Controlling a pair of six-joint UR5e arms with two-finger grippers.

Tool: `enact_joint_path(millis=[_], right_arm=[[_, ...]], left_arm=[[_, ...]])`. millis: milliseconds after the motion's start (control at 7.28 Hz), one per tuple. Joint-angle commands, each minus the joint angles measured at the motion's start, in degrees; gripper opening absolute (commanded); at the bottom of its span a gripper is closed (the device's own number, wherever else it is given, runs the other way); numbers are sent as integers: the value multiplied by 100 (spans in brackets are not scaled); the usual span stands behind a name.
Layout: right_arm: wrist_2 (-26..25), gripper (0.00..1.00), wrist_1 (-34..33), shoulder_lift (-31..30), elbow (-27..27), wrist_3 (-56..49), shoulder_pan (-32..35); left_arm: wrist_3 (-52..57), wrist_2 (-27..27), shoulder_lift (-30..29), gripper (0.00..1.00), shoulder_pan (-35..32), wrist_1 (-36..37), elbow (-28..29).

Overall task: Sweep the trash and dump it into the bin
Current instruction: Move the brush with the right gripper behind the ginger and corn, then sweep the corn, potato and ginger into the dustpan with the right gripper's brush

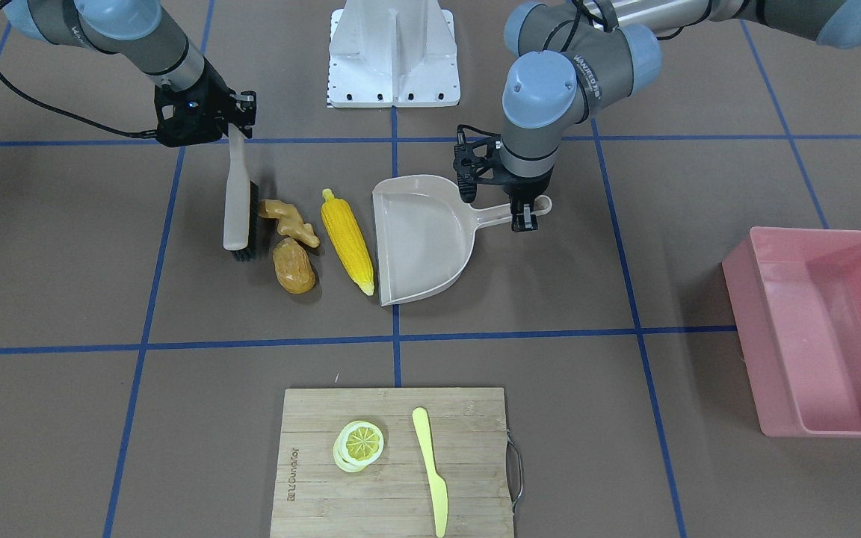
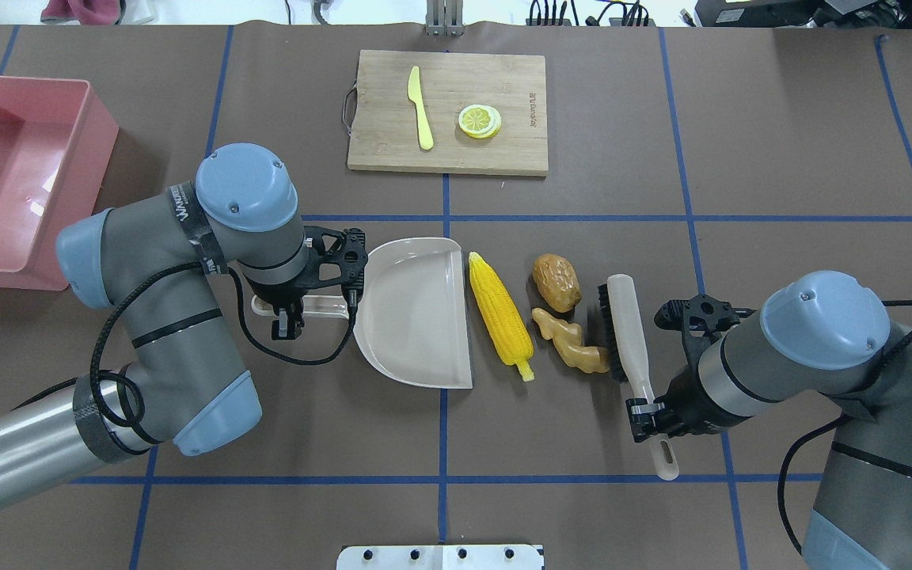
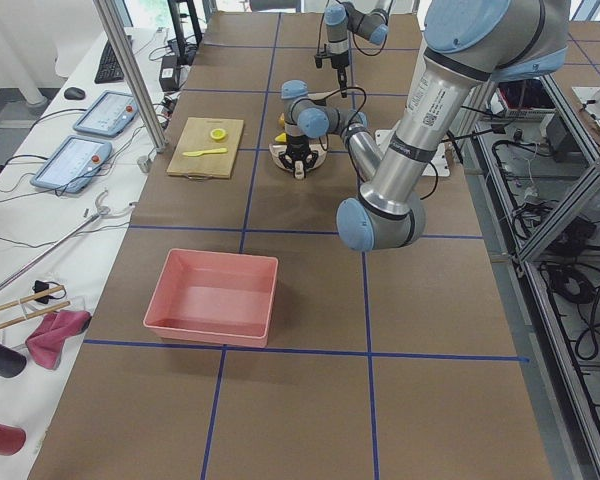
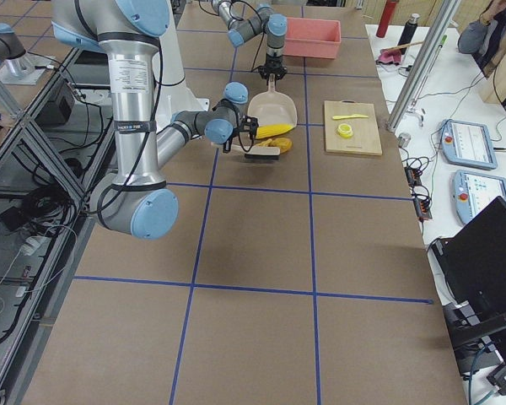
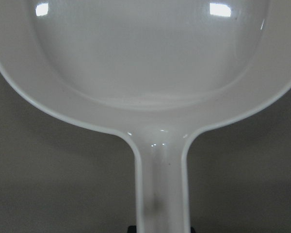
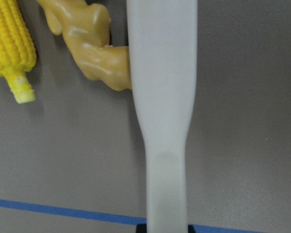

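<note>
Touching the ginger root (image 2: pixel 571 348), the brush (image 2: pixel 625 321) sits in the right gripper (image 2: pixel 647 417).

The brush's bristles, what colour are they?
Black bristles, set under the pale beige back of the brush; clearest in the exterior front-facing view.

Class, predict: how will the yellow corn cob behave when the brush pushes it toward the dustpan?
The corn cob is round and lies alongside the open edge of the dustpan, so it probably rolls in. Its taper may make it veer. Its moulded plastic look suggests it stays stiff.
</note>
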Motion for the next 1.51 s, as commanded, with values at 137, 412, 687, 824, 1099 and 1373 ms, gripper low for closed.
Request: enact_joint_path(millis=[137,412,687,824,1099,1373], right_arm=[[-12,0,41,-36,-10,-78,65],[93,0,137,-54,34,-96,249],[120,0,1238,-622,-105,-184,250],[129,0,1741,-773,-272,-132,250],[287,0,2106,-775,-457,-105,302],[374,0,2709,-757,-833,-87,302]], left_arm=[[9,0,5,0,0,-9,-1],[9,0,5,0,0,-9,8],[9,0,5,0,0,-9,8],[9,0,5,0,0,-9,8],[9,0,5,0,0,-9,8],[9,0,5,0,9,-9,8]])
